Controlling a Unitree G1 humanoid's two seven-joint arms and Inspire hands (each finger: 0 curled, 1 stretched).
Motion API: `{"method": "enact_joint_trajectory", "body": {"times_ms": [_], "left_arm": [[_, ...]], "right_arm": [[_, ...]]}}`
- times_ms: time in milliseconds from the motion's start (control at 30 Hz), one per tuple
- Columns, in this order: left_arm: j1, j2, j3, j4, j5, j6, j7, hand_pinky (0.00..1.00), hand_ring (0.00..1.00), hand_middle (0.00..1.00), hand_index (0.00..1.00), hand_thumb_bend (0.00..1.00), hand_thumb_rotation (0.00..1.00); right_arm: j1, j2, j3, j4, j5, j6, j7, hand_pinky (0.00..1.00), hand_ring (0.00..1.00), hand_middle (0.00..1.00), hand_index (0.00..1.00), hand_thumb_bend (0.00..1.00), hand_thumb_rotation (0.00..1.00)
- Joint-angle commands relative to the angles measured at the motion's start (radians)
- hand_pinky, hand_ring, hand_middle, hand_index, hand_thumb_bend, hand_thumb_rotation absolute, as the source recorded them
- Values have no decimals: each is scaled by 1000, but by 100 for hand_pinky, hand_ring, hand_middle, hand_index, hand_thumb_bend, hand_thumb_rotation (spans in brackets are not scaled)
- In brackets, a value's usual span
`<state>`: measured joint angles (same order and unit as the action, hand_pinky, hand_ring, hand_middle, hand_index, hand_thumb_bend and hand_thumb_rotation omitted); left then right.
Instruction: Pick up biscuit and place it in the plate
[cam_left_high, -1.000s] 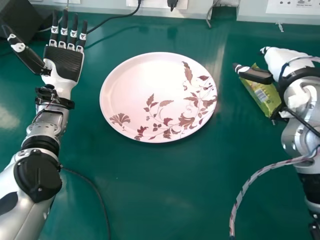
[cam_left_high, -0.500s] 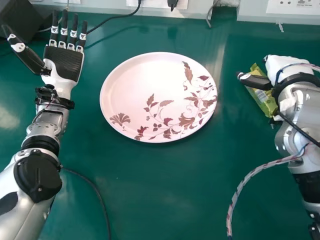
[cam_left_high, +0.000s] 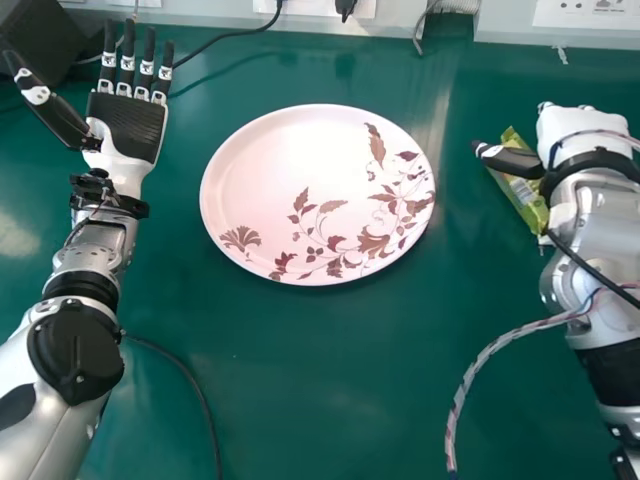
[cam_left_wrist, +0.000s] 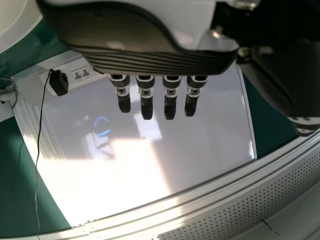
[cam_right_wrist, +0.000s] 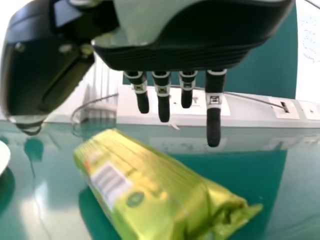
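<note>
Right hand: over at the right of the head view (cam_left_high: 585, 125), fingers (cam_right_wrist: 213, 125) extended and thumb spread away from them; it is released, grasping nothing.
Biscuit packet: on the green table (cam_left_high: 300, 390), right of the plate; the yellow-green pack (cam_left_high: 522, 198) lies partly under the right hand and its thumb in the head view.
Change: over the last second the right forearm has swung in towards the plate side and the hand has turned to point more straight ahead, covering more of the pack, which lies about where it did.
Meaning: this looks like lining up for the grasp; the fingers and thumb probably need to come down either side of the pack before closing, or they may nudge it away.
Plate: pink, leaf-patterned (cam_left_high: 275, 170), mid-table, waiting; the placing is undone.
Left hand: idle at the head view's left (cam_left_high: 130, 125), fingers straight.
</note>
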<state>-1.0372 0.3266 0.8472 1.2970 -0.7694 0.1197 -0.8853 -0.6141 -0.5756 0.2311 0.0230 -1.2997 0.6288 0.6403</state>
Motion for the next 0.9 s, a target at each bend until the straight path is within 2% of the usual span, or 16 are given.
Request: {"method": "enact_joint_trajectory", "body": {"times_ms": [0, 267, 533, 867], "left_arm": [[-5, -2, 11, -5, -17, -7, 10, 100, 99, 100, 99, 100, 59], [-6, -4, 10, -7, -11, -17, 12, 100, 99, 100, 99, 100, 57], [-5, -5, 9, -7, -11, -21, 8, 100, 99, 100, 98, 100, 56], [-7, -4, 11, -8, -13, -17, 20, 100, 99, 100, 98, 100, 57]], "right_arm": [[-14, 9, 9, 14, -3, 10, 9, 51, 63, 93, 100, 98, 47], [-27, 11, 19, 45, 15, 0, 10, 50, 65, 95, 100, 98, 47], [-37, 11, 24, 85, 42, -8, 7, 51, 64, 91, 99, 98, 48], [-59, 6, 45, 148, 52, -7, 7, 50, 64, 91, 98, 99, 47]]}}
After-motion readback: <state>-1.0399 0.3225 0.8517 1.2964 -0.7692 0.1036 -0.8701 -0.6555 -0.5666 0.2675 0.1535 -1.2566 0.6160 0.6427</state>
